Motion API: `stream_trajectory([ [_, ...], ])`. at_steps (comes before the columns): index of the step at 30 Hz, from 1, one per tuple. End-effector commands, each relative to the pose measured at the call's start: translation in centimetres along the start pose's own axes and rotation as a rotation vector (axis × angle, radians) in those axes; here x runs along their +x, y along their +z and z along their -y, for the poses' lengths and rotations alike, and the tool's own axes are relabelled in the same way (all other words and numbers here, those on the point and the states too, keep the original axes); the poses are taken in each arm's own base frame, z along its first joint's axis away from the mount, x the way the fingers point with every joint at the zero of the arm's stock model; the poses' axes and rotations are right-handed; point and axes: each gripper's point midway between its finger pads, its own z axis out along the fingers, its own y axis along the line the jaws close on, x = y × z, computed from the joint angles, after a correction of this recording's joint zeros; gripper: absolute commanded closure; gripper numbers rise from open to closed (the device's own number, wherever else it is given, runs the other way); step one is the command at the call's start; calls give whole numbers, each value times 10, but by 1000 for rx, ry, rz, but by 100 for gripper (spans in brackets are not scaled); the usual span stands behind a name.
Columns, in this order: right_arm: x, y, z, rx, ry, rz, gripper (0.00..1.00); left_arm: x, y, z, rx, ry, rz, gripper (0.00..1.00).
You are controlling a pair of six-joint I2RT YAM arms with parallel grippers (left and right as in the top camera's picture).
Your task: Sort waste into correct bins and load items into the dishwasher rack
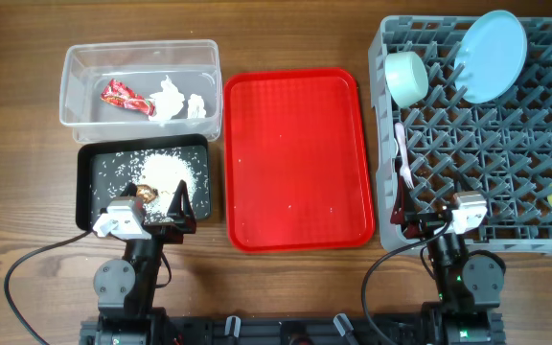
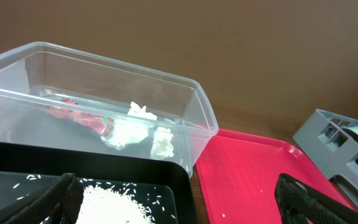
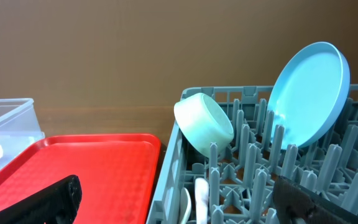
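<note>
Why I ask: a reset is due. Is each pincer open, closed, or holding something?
Left pincer: open, holding nothing.
Right pincer: open, holding nothing.

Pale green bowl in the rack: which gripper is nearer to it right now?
Right. The right gripper is at the near edge of the rack, the green bowl at its far edge. The left gripper is over the black tray, across the red tray.

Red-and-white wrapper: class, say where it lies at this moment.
In the overhead view, the wrapper lies inside the clear tub at the table's far left, just left of the white tissue scraps and beyond the black tray.
</note>
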Motion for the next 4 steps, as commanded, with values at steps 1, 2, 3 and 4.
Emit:
stream_trajectory([
  [1, -3, -1, 0, 5, -10, 14, 0, 1, 0, -4, -15, 23, 5, 0],
  [2, -3, -1, 0, 5, -11, 14, 0, 1, 0, -4, -15, 23, 5, 0],
  [3, -3, -1, 0, 5, -10, 14, 0, 1, 0, -4, -15, 23, 5, 0],
  [4, -3, -1, 0, 5, -10, 14, 0, 1, 0, -4, -15, 23, 5, 0],
])
